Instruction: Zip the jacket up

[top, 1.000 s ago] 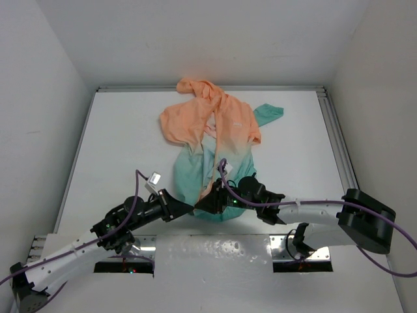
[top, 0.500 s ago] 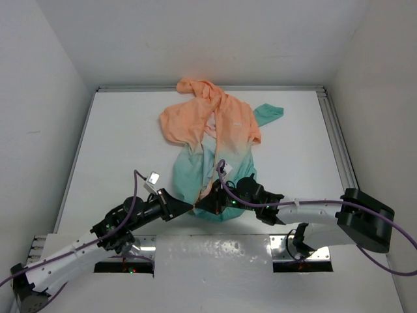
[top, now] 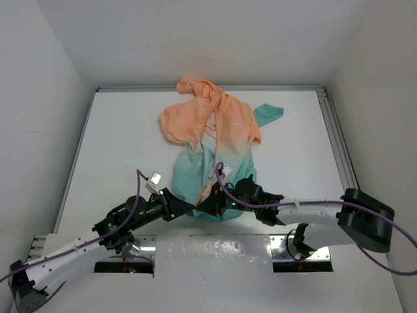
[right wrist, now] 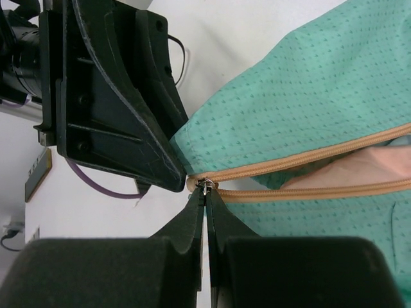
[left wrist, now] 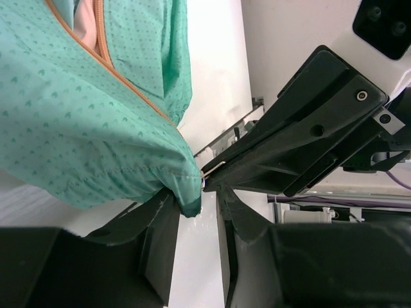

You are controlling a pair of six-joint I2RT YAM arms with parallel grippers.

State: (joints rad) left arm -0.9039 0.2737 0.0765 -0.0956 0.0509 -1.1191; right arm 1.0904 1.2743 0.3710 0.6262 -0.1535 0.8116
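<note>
Right gripper [right wrist: 204, 194] is pinching its two fingers tightly together on the small metal zipper pull [right wrist: 205, 185] at the bottom corner of the one jacket [top: 215, 137], low in the middle of the overhead frame. From that pull, two orange zipper tapes [right wrist: 308, 154] are running apart toward the right edge of the right wrist view, with peach lining showing between them, so the front is lying unzipped. The jacket is lying crumpled on the white table [top: 117, 143], its teal hem nearest the bottom of the overhead frame, its peach chest and hood reaching toward the top centre, and one teal cuff [top: 268, 114] poking out at the upper right. Left gripper [left wrist: 196, 196] is sitting just beside the right one, its two fingers standing apart with the teal hem corner hanging between them, not squeezed. Both black arms are reaching in from the bottom of the overhead frame, meeting tip to tip at the hem.
</note>
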